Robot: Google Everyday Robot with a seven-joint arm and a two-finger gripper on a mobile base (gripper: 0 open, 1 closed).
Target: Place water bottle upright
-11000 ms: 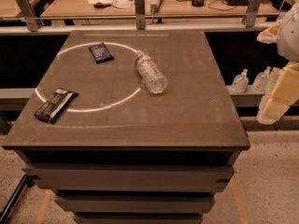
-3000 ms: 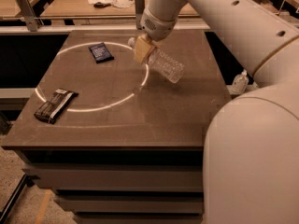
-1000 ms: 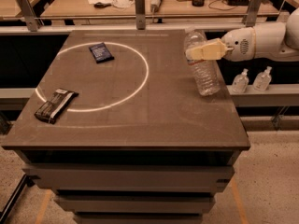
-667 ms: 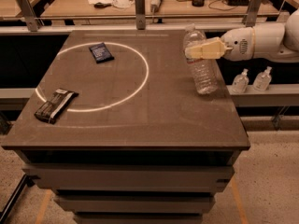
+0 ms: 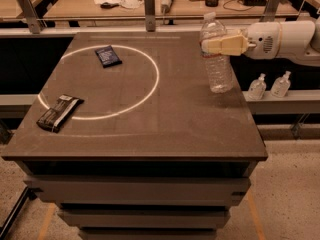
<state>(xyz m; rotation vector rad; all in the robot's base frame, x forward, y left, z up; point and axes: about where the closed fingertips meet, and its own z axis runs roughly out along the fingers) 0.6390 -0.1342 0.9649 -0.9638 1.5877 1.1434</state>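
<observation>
The water bottle (image 5: pixel 219 70), clear ribbed plastic with a white cap, is held leaning slightly just over the dark table (image 5: pixel 150 129) near its right edge, outside the white circle. My gripper (image 5: pixel 209 45) reaches in from the right on a white arm. Its tan fingers (image 5: pixel 227 44) are closed around the bottle's upper part, just below the shoulder. The bottle's base hangs just above the table top.
A white circle (image 5: pixel 155 79) is marked on the table. A dark blue packet (image 5: pixel 108 56) lies inside it at the back, and a dark snack bar (image 5: pixel 60 112) lies on its front left. Two small clear bottles (image 5: pixel 257 86) stand on a ledge right of the table. A cluttered desk is behind.
The bottle has gone from lying on the table to nearly upright. The gripper has closed on it and carried it to the right edge.
</observation>
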